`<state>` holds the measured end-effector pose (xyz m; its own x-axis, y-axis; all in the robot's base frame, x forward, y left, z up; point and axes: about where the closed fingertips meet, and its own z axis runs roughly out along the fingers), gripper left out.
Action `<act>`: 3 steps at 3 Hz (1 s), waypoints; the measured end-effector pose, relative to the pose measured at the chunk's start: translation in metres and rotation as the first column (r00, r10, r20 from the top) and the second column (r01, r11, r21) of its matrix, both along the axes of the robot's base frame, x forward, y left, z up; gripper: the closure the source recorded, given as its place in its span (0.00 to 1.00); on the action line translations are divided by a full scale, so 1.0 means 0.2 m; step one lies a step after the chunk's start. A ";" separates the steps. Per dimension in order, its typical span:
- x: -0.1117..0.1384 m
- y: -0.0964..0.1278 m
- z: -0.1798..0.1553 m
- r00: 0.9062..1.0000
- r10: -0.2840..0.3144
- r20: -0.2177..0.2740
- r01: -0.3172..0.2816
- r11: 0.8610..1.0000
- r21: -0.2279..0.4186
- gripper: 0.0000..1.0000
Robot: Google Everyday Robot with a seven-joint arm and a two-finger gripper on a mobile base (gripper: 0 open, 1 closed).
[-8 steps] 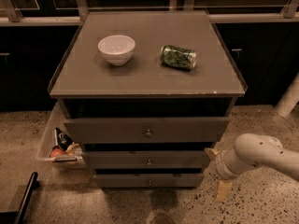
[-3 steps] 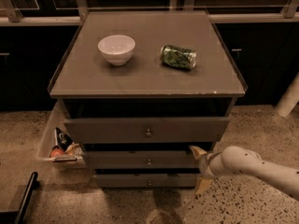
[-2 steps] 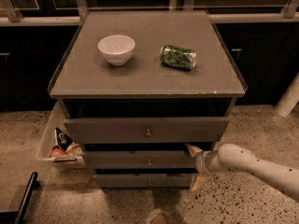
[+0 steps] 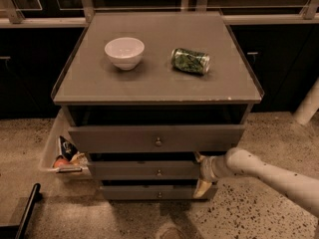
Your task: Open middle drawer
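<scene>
My gripper (image 4: pixel 201 174), fingers (image 4: pixel 201 188) spread, sits at the right end of the grey-brown wooden middle drawer (image 4: pixel 144 170) (well off its small round metal knob (image 4: pixel 159 173)). Pulling there could skew and jam it.

arm (image 4: pixel 269 176) — white, dark-speckled | gripper (image 4: pixel 200 173) at middle drawer (image 4: pixel 144 171) — pale yellow fingers (image 4: pixel 202 188)

Tool (image 4: pixel 201 174) is down at the right end of the middle drawer (image 4: pixel 144 170), fingers spread one above the other, well off from the knob (image 4: pixel 159 173). Top drawer (image 4: pixel 124 138) sticks out a bit. Up on the surface (image 4: pixel 149 86): a white bowl (image 4: pixel 124 52) and a green can (image 4: pixel 190 60) lying on its side.
</scene>
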<state>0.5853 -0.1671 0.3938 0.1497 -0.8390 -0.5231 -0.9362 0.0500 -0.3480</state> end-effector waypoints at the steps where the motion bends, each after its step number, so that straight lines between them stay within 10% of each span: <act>1: 0.01 0.01 -0.03 1.000 0.002 -0.009 -0.002 1.000 0.006 0.00; 3: 0.01 0.01 -0.03 1.000 0.002 -0.009 -0.002 1.000 0.006 0.41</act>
<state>0.5878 -0.1654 0.3886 0.1463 -0.8356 -0.5296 -0.9394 0.0504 -0.3391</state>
